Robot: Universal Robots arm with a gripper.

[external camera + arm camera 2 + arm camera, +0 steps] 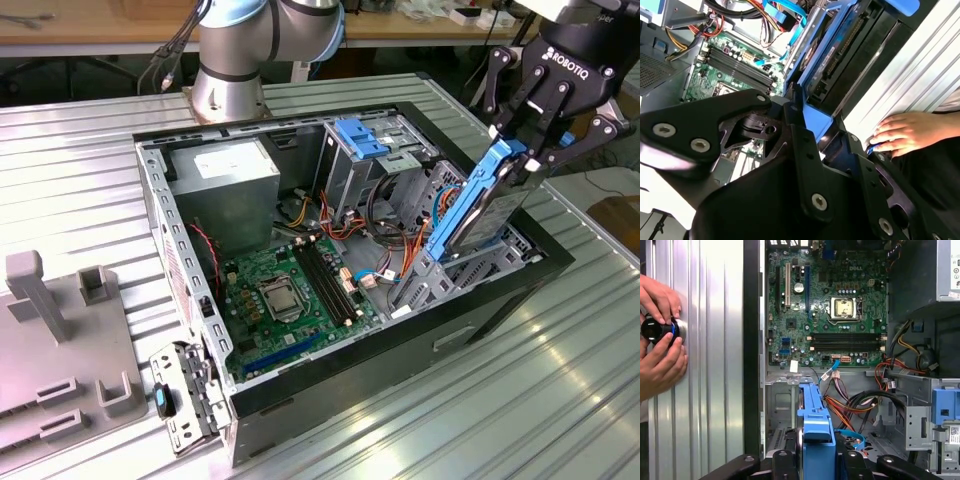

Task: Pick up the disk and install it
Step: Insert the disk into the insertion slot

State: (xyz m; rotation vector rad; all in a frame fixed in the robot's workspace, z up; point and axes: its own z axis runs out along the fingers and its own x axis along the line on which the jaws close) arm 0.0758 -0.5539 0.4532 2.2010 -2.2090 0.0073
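The disk, a dark slab in bright blue rails, stands steeply tilted at the exterior view's right end of the open computer case. Its lower end sits down among the drive-bay brackets and its upper end sticks out above the case. My gripper is shut on that upper end, fingers pressed on both sides of the blue rail. In the first wrist view the blue rail end lies between my fingers over the bay. In the second wrist view the disk slants away from the gripper.
Inside the case are the motherboard, a grey power supply, a light-blue bracket and loose cables. A person's hands hold a black knob on the ribbed table beside the case. Grey fixtures stand at the exterior view's left.
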